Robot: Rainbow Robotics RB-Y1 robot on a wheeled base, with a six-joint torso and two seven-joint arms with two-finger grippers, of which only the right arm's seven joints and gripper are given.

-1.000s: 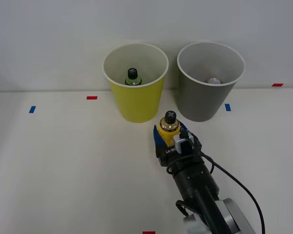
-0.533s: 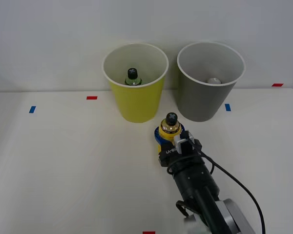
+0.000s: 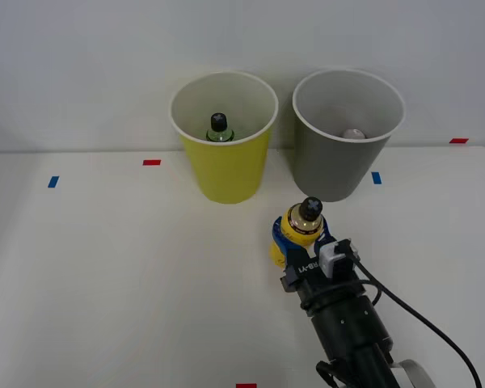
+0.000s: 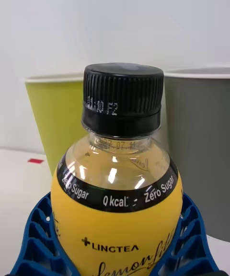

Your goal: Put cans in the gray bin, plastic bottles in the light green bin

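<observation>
Right gripper (image 3: pixel 301 242) jaws closed snug on yellow-label bottle (image 3: pixel 302 229) — blue fingers (image 4: pixel 33 237) flank both sides, bottle upright, below gray bin (image 3: pixel 345 145). Light green bin (image 3: pixel 224 137) at 10 o'clock holds greenish bottle (image 3: pixel 218 129); can (image 3: pixel 353 132) inside gray bin.

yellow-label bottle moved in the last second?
Yes. The yellow-label bottle, held in the right gripper, shifted right, from below the green bin to below the gray bin.
</observation>
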